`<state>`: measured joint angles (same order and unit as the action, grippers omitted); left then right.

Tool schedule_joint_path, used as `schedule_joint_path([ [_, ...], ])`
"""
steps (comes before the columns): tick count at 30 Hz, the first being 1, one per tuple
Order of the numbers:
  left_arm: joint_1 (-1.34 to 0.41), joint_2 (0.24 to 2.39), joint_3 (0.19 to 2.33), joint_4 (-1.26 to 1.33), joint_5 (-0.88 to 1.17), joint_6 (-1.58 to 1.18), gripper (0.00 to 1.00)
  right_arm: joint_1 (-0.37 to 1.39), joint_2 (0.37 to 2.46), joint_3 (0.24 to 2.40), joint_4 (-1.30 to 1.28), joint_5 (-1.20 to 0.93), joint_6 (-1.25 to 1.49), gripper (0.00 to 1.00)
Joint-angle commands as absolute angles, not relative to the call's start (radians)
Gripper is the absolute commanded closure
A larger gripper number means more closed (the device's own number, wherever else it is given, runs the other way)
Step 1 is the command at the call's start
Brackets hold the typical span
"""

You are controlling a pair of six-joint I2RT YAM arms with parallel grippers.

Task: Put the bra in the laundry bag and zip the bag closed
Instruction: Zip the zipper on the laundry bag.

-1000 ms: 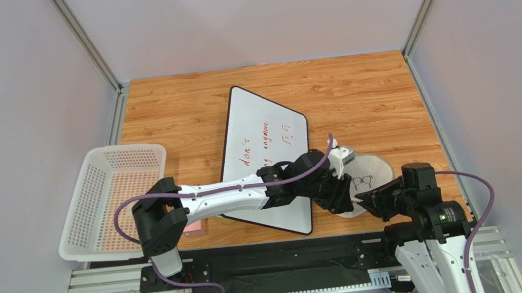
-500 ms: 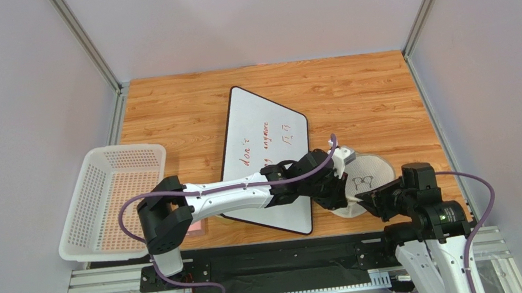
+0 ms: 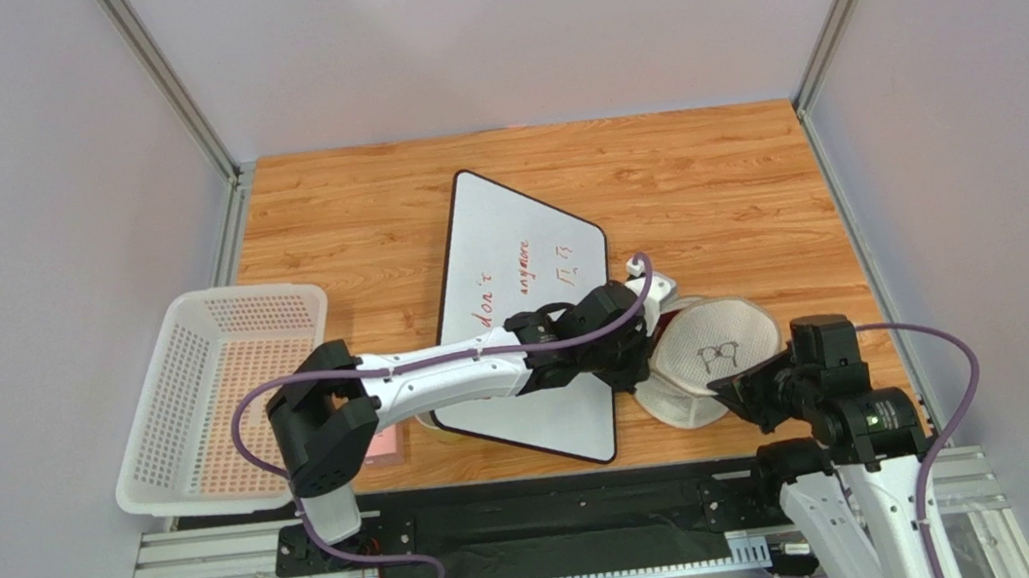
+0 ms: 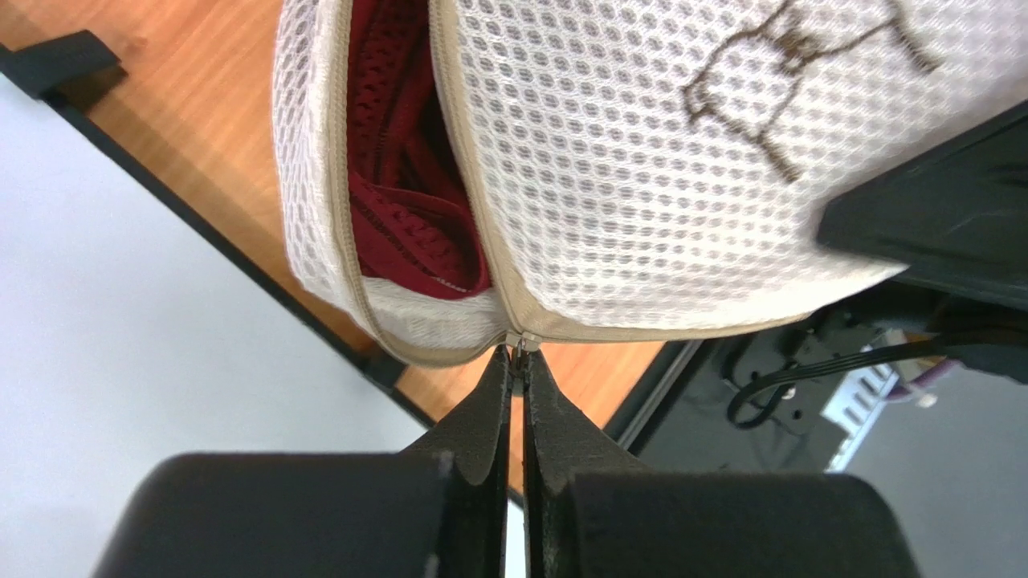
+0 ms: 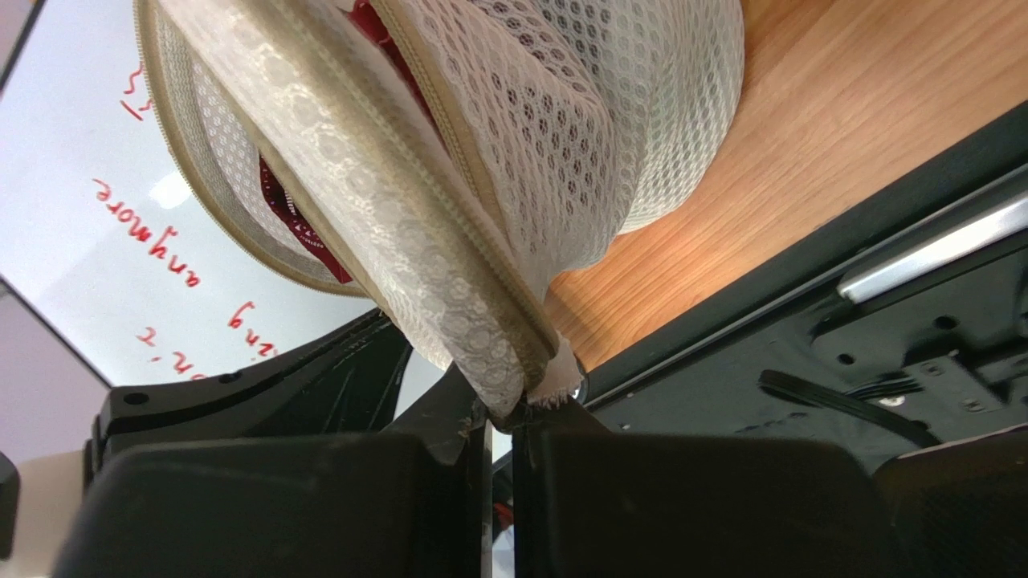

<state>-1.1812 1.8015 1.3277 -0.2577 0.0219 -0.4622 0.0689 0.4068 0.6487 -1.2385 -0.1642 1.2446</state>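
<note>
Wooden worktop (image 3: 730, 189), grey booth walls. Top view: round white mesh laundry bag (image 3: 714, 353) now tipped up off flat, between left hand (image 3: 643, 362) and right hand (image 3: 743, 391). Left wrist: just clamped onto zipper pull (image 4: 520, 342); maroon fabric bra (image 4: 404, 181) inside, gap unzipped. Right wrist: just pinched bag seam. Looks braced for zipping.

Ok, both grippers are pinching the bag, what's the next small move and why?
Probably slide the left gripper along the unzipped edge: it is shut on the zipper pull, the laundry bag gapes with the bra showing, and the right gripper pins its seam.
</note>
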Motion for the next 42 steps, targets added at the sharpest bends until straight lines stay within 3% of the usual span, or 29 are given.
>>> schedule_joint_path([
  [1, -1.141, 1.749, 1.305, -0.265, 0.058, -0.312, 1.0, 0.074, 0.478, 0.75, -1.22, -0.003, 0.996, 1.0],
  [5, -1.141, 1.738, 1.29, -0.164, 0.274, -0.32, 1.0, 0.072, 0.65, 0.813, -1.112, -0.002, 0.823, 1.0],
  [9, -1.147, 1.761, 1.321, -0.086, 0.36, -0.385, 1.0, 0.066, 0.843, 0.946, -1.036, -0.02, 0.649, 0.98],
  [11, -1.149, 1.788, 1.351, -0.058, 0.382, -0.423, 1.0, 0.06, 0.955, 1.05, -1.045, -0.024, 0.542, 0.82],
  [12, -1.149, 1.799, 1.359, -0.043, 0.387, -0.436, 1.0, 0.058, 0.985, 1.08, -1.07, -0.035, 0.517, 0.62],
  [15, -1.149, 1.831, 1.384, -0.006, 0.38, -0.486, 1.0, 0.057, 1.045, 1.143, -1.175, -0.044, 0.483, 0.34],
  [22, -1.146, 1.861, 1.405, 0.067, 0.377, -0.535, 1.0, 0.055, 0.818, 1.028, -1.267, -0.023, 0.632, 0.12],
  [26, -1.147, 1.868, 1.401, 0.074, 0.403, -0.538, 1.0, 0.057, 0.72, 0.983, -1.255, -0.097, 0.716, 0.12],
  [31, -1.149, 1.878, 1.408, 0.075, 0.422, -0.551, 1.0, 0.055, 0.722, 0.893, -1.18, -0.212, 0.794, 0.37],
  [36, -1.15, 1.873, 1.408, 0.081, 0.433, -0.552, 1.0, 0.057, 0.693, 0.827, -1.122, -0.177, 0.857, 0.47],
  [38, -1.152, 1.875, 1.41, 0.08, 0.437, -0.548, 1.0, 0.055, 0.689, 0.816, -1.101, -0.157, 0.862, 0.55],
  [39, -1.154, 1.875, 1.408, 0.074, 0.431, -0.545, 1.0, 0.057, 0.695, 0.818, -1.106, -0.132, 0.853, 0.66],
  [41, -1.154, 1.868, 1.394, 0.052, 0.399, -0.542, 1.0, 0.055, 0.707, 0.827, -1.129, -0.109, 0.838, 0.73],
  [42, -1.152, 1.865, 1.391, 0.042, 0.39, -0.538, 1.0, 0.057, 0.709, 0.834, -1.135, -0.08, 0.825, 0.81],
])
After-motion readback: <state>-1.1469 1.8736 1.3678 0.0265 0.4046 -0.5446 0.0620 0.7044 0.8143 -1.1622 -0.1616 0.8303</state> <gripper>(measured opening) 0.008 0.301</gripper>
